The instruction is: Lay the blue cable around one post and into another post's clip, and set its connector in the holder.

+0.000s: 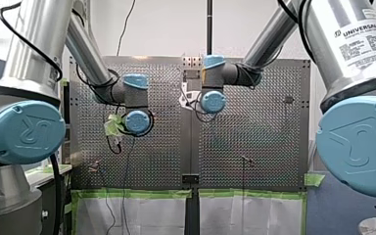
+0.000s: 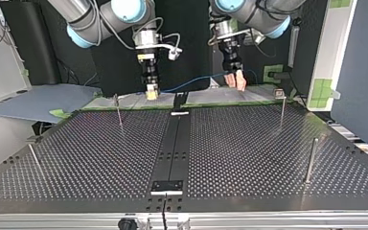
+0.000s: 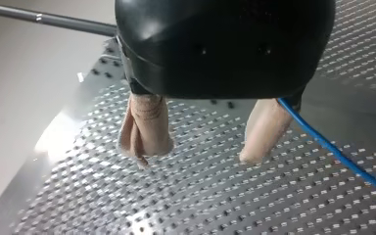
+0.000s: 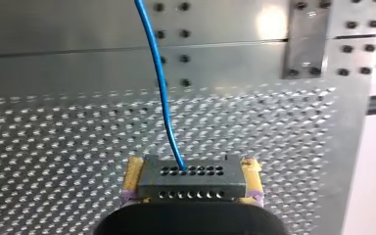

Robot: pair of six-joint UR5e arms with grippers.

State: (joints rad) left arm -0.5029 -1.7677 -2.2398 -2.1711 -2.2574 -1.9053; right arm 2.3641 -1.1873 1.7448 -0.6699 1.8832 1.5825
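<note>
The blue cable (image 4: 161, 83) ends in a dark grey connector (image 4: 188, 178) pierced with two rows of small holes. That connector sits clamped between the yellow pads (image 4: 133, 172) of my right gripper (image 4: 191, 178). The cable leaves the upper row of holes and runs straight ahead of the gripper, over the perforated table (image 2: 249, 158). In the top view, my right arm comes down from the top edge left of centre. Its wrist is turned so that the gripper (image 2: 152, 93) points straight down, just above the table's far edge and near a thin post (image 2: 119, 111). From there the cable (image 2: 191, 84) rises in a shallow arc through the air toward my left gripper (image 2: 235, 84). That gripper also hangs pointing down over the far edge, to the right of centre in this view. In the left wrist view its two beige fingers (image 3: 144, 127) stand well apart over the table with nothing between them. The cable (image 3: 333, 152) passes close along the outer side of one finger and slants away above the table.
</note>
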